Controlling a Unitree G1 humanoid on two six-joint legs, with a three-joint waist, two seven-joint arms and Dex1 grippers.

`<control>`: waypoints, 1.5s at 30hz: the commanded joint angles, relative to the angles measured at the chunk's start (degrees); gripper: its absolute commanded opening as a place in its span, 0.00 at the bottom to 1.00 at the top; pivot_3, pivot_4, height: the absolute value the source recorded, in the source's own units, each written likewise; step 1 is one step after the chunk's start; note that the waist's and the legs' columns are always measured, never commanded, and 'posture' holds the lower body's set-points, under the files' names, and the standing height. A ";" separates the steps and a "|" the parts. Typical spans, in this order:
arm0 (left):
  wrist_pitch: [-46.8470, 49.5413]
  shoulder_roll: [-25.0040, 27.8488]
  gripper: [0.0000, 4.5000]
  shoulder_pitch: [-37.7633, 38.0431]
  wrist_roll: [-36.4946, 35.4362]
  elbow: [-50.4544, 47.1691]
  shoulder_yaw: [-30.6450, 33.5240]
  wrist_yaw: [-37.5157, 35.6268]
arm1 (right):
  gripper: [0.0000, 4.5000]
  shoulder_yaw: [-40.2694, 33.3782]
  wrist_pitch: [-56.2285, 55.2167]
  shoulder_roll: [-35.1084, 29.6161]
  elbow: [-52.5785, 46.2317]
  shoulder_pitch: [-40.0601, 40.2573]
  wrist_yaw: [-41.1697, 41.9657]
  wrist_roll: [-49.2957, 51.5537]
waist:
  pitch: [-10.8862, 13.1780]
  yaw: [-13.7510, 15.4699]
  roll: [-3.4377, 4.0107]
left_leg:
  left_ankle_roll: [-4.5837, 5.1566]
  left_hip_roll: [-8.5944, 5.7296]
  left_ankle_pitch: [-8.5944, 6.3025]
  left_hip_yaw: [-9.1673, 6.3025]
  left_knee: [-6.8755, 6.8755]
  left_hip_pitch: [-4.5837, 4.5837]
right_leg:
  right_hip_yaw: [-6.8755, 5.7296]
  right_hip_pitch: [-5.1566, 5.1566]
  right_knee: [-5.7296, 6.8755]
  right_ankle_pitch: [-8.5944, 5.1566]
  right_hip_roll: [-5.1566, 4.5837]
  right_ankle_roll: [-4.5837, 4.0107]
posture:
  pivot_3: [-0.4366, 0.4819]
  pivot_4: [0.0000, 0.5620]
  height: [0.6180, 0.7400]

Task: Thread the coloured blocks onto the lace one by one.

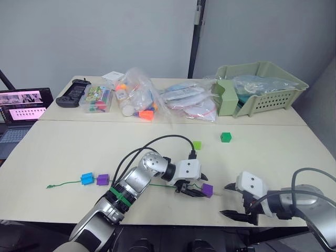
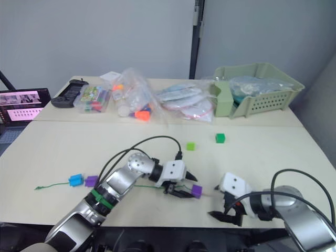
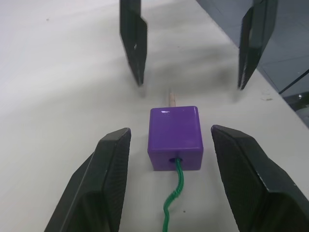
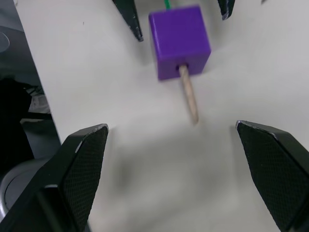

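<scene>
A purple block [image 3: 175,133] lies on the table near the front edge, threaded on the green lace [image 3: 173,203], whose pale stiff tip [image 4: 188,94] sticks out of its far side. My left gripper [image 1: 196,189] is open, one finger on each side of this block without touching it. Facing it, my right gripper [image 1: 230,200] is open, its fingertips a short way from the tip. Further left on the lace [image 1: 65,183] sit a blue block [image 1: 86,179] and a second purple block [image 1: 102,179]. A light green block [image 1: 197,145] and a dark green block [image 1: 226,136] lie loose mid-table.
Along the back of the table stand a green basket [image 1: 262,89], clear bags of toys [image 1: 139,100], a clear box [image 1: 97,100] and a black controller [image 1: 73,93]. A laptop [image 1: 21,113] sits at the far left.
</scene>
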 commanded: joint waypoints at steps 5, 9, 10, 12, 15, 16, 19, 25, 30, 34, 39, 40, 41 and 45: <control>-2.07 -2.57 0.67 -0.42 2.56 2.66 -1.63 1.47 | 1.00 -0.59 -2.60 0.35 -0.38 -0.12 -3.13 -0.71 | 0.00 -0.09 -0.01 | 0.00 -0.02 0.00 0.01 0.01 0.01 | 0.00 0.02 -0.01 -0.01 0.00 0.02 | 0.48 0.27 1.00; -1.73 -3.63 0.94 -0.42 2.62 3.18 -1.70 1.43 | 1.00 -0.19 -2.80 0.13 -0.12 -0.27 -3.25 -0.73 | 0.01 -0.04 -0.01 | 0.00 -0.04 0.00 0.00 0.01 -0.02 | 0.00 0.01 -0.04 0.00 -0.01 0.05 | 0.48 0.27 1.00; -1.72 -3.76 1.00 -0.42 2.69 3.28 -1.60 1.51 | 1.00 -0.09 -2.78 0.14 0.01 -0.48 -3.26 -0.73 | 0.01 -0.03 -0.01 | 0.00 -0.04 0.00 0.00 0.01 -0.02 | 0.00 0.01 -0.04 0.00 -0.01 0.05 | 0.48 0.27 1.00; -1.58 -3.96 1.00 -0.33 2.48 3.21 -1.44 1.26 | 1.00 0.32 -2.89 0.18 0.36 -1.03 -3.17 -0.92 | 0.01 -0.03 -0.01 | 0.00 -0.03 0.00 0.00 0.01 -0.02 | 0.00 0.01 -0.04 0.00 -0.01 0.05 | 0.48 0.27 1.00; -1.19 -3.96 0.82 -0.10 2.01 2.73 -1.47 0.42 | 1.00 1.17 -2.90 0.32 0.77 -1.74 -3.24 -1.20 | 0.00 -0.06 -0.01 | 0.00 -0.03 0.00 -0.01 0.01 -0.01 | 0.00 0.02 -0.04 0.00 -0.01 0.05 | 0.48 0.27 1.00; -1.14 -3.95 0.74 -0.06 1.99 2.63 -1.46 0.33 | 1.00 1.46 -3.03 0.32 0.95 -1.84 -3.28 -1.32 | 0.00 -0.06 -0.01 | 0.00 -0.03 0.00 0.00 0.00 -0.01 | 0.00 0.01 -0.03 0.00 -0.01 0.04 | 0.48 0.27 1.00; -1.00 -3.82 0.51 -0.05 1.88 2.46 -1.21 -0.07 | 1.00 2.11 -3.17 0.33 1.31 -2.19 -3.45 -1.44 | 0.00 -0.05 -0.01 | 0.00 -0.03 0.00 -0.01 0.00 -0.01 | -0.01 0.01 -0.03 0.01 -0.01 0.04 | 0.48 0.27 1.00; -1.09 -3.64 0.27 -0.36 2.00 2.77 -0.87 -0.28 | 1.00 3.18 -3.24 0.39 2.23 -3.38 -3.82 -1.91 | 0.00 -0.05 -0.01 | 0.00 -0.03 0.00 -0.01 0.01 -0.01 | -0.01 0.01 -0.03 0.01 -0.01 0.04 | 0.48 0.27 1.00; -1.25 -3.13 0.27 -0.27 1.98 2.45 -0.83 -0.67 | 1.00 4.87 -3.46 0.94 3.43 -4.88 -4.02 -2.32 | 0.00 -0.13 -0.01 | 0.00 -0.03 0.00 -0.01 0.01 0.00 | 0.00 0.02 -0.02 0.01 -0.01 0.04 | 0.48 0.27 1.00; -1.21 -2.89 0.27 -0.24 1.86 2.19 -0.85 -0.92 | 0.76 6.39 -3.51 1.94 4.60 -6.17 -4.31 -2.91 | 0.00 -0.18 0.00 | 0.00 -0.02 0.00 -0.01 0.01 0.00 | -0.01 0.02 -0.01 0.01 0.00 0.04 | 0.48 0.27 1.00; -0.96 -2.76 0.27 -0.02 1.76 1.66 -0.99 -1.04 | 0.37 7.39 -4.32 2.90 6.35 -6.63 -4.30 -3.06 | 0.00 -0.27 0.00 | 0.00 -0.02 0.00 -0.01 0.02 0.02 | 0.00 0.03 0.01 0.01 0.00 0.04 | 0.48 0.27 1.00; -0.93 -2.68 0.27 0.07 1.72 1.52 -1.00 -1.11 | 0.29 7.67 -4.42 2.85 6.62 -6.59 -4.25 -3.24 | 0.00 -0.29 0.00 | 0.00 -0.02 0.00 -0.01 0.02 0.04 | 0.00 0.04 0.01 0.01 0.00 0.04 | 0.48 0.27 1.00; -0.90 -2.53 0.27 0.18 1.66 1.32 -0.98 -1.22 | 0.22 7.91 -4.57 2.72 6.93 -6.47 -4.17 -3.42 | 0.00 -0.29 0.00 | 0.00 -0.02 0.00 -0.01 0.02 0.07 | 0.00 0.06 0.02 0.01 0.00 0.04 | 0.48 0.27 1.00; -0.81 -1.43 0.27 0.59 1.46 0.58 -0.55 -1.60 | 0.00 7.96 -5.16 2.38 7.53 -6.28 -3.93 -3.33 | 0.00 -0.47 -0.01 | 0.00 -0.01 0.00 -0.01 0.02 0.15 | 0.00 0.15 0.02 0.01 0.00 0.04 | 0.48 0.27 1.00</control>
